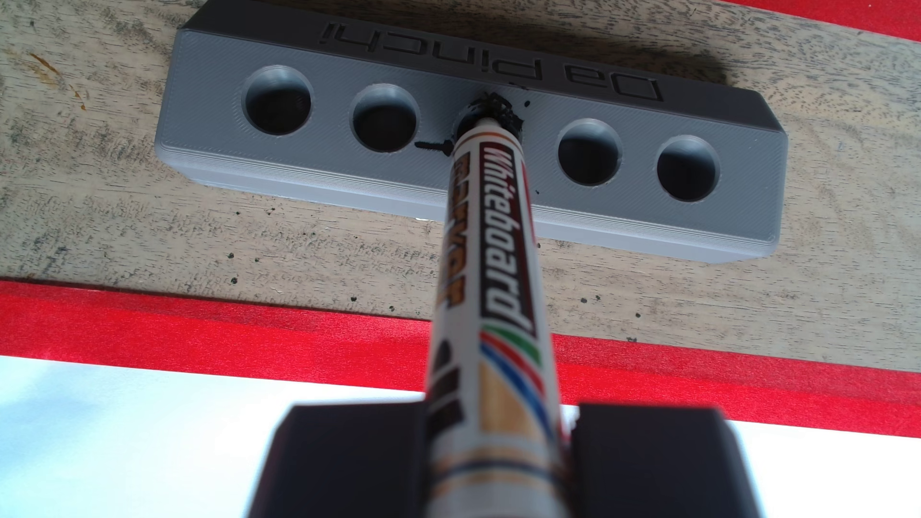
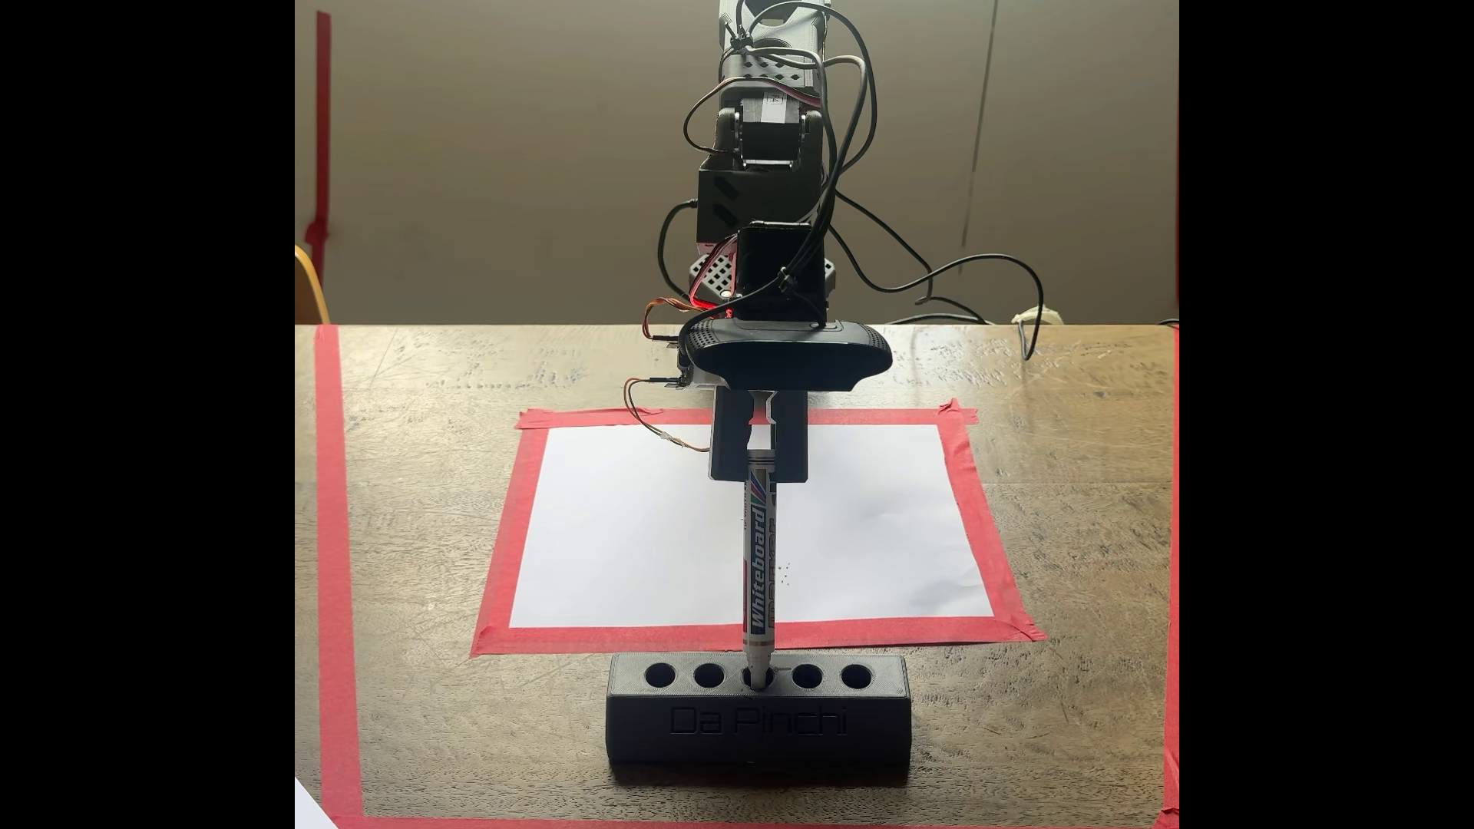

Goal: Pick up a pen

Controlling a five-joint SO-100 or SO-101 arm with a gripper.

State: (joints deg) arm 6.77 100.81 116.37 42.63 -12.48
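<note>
Your fingers (image 1: 498, 463) are pinching the pen (image 1: 491, 239) (tip sitting in the holder (image 1: 697, 224) at twelve o'clock); lifting straight out is coming next.

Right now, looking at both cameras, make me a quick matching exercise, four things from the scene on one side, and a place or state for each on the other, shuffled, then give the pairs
Things:
1. pen
2. pen holder
3. white paper
4. gripper

Places or states:
A. bordered with red tape on the table
B. shut around the pen's upper end
C. tip in the middle hole
D. five round holes, four of them empty

Pairs: 1-C, 2-D, 3-A, 4-B
</note>
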